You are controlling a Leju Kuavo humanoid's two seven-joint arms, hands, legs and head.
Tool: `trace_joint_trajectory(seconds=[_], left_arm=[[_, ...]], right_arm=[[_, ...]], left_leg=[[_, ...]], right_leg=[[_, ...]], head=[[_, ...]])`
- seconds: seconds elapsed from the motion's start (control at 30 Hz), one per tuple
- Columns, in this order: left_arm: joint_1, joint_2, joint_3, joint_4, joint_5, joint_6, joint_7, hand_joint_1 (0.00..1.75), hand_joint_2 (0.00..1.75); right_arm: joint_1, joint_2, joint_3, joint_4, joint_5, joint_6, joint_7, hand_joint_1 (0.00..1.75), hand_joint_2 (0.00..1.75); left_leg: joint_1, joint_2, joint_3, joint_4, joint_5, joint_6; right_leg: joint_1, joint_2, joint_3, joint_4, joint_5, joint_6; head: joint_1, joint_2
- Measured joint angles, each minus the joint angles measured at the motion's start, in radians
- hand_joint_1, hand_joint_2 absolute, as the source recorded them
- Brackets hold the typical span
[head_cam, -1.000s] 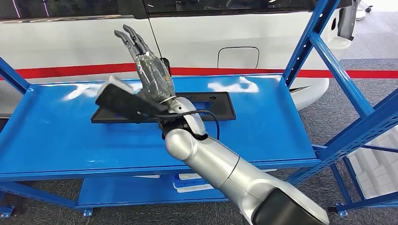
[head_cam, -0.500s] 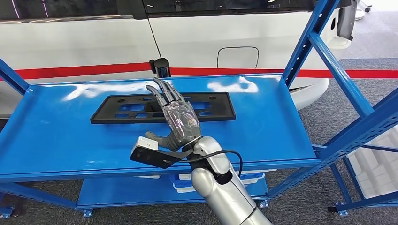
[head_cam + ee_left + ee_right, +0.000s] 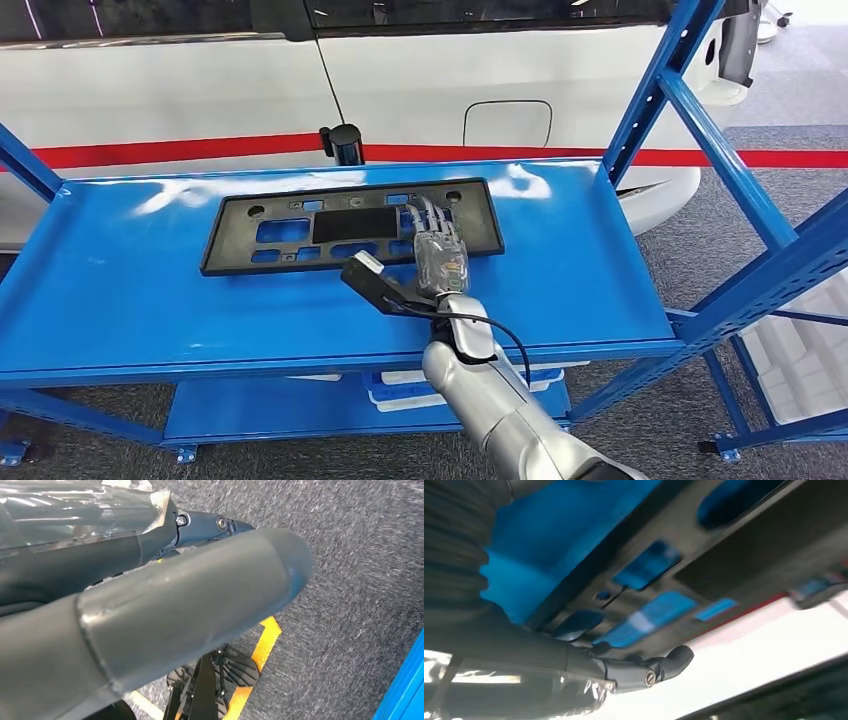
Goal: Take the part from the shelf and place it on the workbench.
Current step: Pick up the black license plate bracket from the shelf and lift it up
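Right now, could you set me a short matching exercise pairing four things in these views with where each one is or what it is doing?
Things:
1. black plastic panel
2. right hand
3. left hand
4. red stripe

Descriptions:
A. hangs over grey carpet and a yellow floor line
B. is tilted up on the blue shelf
C. runs along the white car behind the shelf
D. reaches over the panel's right end, fingers on it

Pairs: 1-B, 2-D, 3-A, 4-C
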Motion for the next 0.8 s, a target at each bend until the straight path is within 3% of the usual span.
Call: trace_joint_trajectory(seconds=[0.3, 0.37, 0.4, 0.5, 0.53, 0.6, 0.67, 0.8], left_arm=[[0.0, 0.01, -0.01, 0.0, -0.023, 0.015, 0.001, 0.0, 0.0], [0.0, 0.01, -0.01, 0.0, -0.023, 0.018, 0.001, 0.0, 0.0], [0.0, 0.01, -0.01, 0.0, -0.023, 0.021, 0.001, 0.0, 0.0], [0.0, 0.009, -0.01, 0.0, -0.025, 0.038, 0.001, 0.0, 0.0], [0.0, 0.009, -0.01, 0.0, -0.026, 0.044, 0.001, 0.0, 0.0], [0.0, 0.008, -0.01, 0.0, -0.03, 0.056, 0.001, 0.0, 0.0], [0.0, 0.008, -0.01, 0.0, -0.032, 0.065, 0.001, 0.0, 0.0], [0.0, 0.007, -0.01, 0.0, -0.037, 0.069, 0.001, 0.0, 0.0]], right_arm=[[-0.055, -0.015, -0.11, 0.085, 0.137, -0.037, 0.1, 0.0, 1.75], [-0.059, -0.015, -0.118, 0.091, 0.15, -0.038, 0.108, 0.08, 1.75], [-0.06, -0.015, -0.122, 0.093, 0.157, -0.04, 0.112, 0.26, 1.75], [-0.061, -0.015, -0.129, 0.099, 0.189, -0.053, 0.122, 1.22, 1.75], [-0.06, -0.015, -0.13, 0.101, 0.199, -0.057, 0.124, 1.43, 1.75], [-0.057, -0.014, -0.133, 0.105, 0.225, -0.068, 0.124, 1.64, 1.75], [-0.054, -0.014, -0.137, 0.108, 0.253, -0.084, 0.123, 1.74, 1.75], [-0.051, -0.009, -0.145, 0.11, 0.279, -0.104, 0.119, 1.75, 1.75]], left_leg=[[0.0, 0.0, 0.004, 0.0, -0.001, 0.0], [0.0, 0.0, 0.005, 0.0, -0.001, 0.0], [0.0, 0.0, 0.006, 0.0, -0.001, 0.0], [0.0, 0.001, 0.007, 0.0, -0.001, 0.0], [0.0, 0.001, 0.007, 0.0, -0.001, 0.0], [0.0, 0.001, 0.007, 0.0, -0.001, 0.0], [0.0, 0.001, 0.007, 0.0, -0.001, 0.0], [0.0, 0.001, 0.007, 0.0, -0.001, 0.0]], right_leg=[[0.0, 0.0, 0.004, 0.0, 0.0, 0.0], [0.0, 0.0, 0.005, 0.0, 0.0, 0.0], [0.0, 0.0, 0.005, 0.0, 0.0, 0.0], [0.0, 0.0, 0.007, 0.0, 0.0, 0.0], [0.0, 0.0, 0.007, 0.0, 0.0, 0.0], [0.0, 0.0, 0.007, 0.0, 0.0, 0.0], [0.0, 0.0, 0.007, 0.0, 0.0, 0.0], [0.0, 0.001, 0.007, 0.0, 0.0, 0.0]], head=[[0.0, 0.0], [0.0, 0.0], [0.0, 0.0], [0.0, 0.0], [0.0, 0.0], [0.0, 0.0], [0.0, 0.0], [0.0, 0.0]])
